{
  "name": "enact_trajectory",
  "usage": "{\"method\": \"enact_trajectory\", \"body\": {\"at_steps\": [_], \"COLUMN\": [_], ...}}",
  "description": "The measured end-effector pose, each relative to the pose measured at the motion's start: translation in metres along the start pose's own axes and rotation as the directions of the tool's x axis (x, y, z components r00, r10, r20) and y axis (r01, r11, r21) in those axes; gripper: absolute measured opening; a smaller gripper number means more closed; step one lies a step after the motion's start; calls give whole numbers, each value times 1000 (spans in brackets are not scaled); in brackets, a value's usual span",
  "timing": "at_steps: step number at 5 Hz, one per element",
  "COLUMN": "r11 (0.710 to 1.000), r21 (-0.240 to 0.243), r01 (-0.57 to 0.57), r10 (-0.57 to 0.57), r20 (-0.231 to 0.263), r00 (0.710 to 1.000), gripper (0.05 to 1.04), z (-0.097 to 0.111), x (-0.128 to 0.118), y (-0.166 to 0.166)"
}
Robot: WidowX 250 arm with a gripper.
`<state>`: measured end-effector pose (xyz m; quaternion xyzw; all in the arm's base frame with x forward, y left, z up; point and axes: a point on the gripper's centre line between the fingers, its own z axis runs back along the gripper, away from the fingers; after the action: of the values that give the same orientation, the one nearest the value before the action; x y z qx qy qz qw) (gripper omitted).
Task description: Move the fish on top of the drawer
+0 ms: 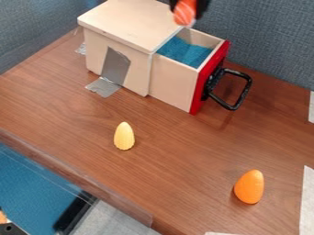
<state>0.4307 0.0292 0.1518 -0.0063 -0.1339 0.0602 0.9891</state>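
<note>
Fish [184, 13], orange with pale streaks, is held in the gripper [188, 5] at the upper edge of the view. Fingers are closed on its sides, little gap being left beyond its width; its lower end is left protruding. By this grip the fish is probably kept upright, with its free end available to be set down first.

Drawer [173, 84] is pulled partly out of the box, its blue lining [184, 51] exposed. Top [122, 20] is flat and bare wood, so a stable rest is likely offered there. Box is apparently secured to the table [67, 114] by grey tape [115, 66], presumably against sliding when the handle [245, 89] is pulled. Corn [124, 137] and orange piece [249, 187] are stood well apart, out of the way.

Pose: gripper pointed downward, near the rear corner where top and drawer meet; height cannot be judged. A shift over the top, then lowering and release, is judged to be needed. If released too near the edge, the fish could be lost into the drawer.
</note>
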Motion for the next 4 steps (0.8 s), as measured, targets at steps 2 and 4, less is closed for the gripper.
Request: {"method": "enact_trajectory", "body": {"at_steps": [2, 4], "r11": [996, 993], "r21": [64, 100], "r01": [-67, -68], "r10": [68, 78], "r20": [-19, -94], "r00": [997, 993], "gripper": [574, 933], "z": [-13, -30], "x": [15, 5], "y": [54, 71]}}
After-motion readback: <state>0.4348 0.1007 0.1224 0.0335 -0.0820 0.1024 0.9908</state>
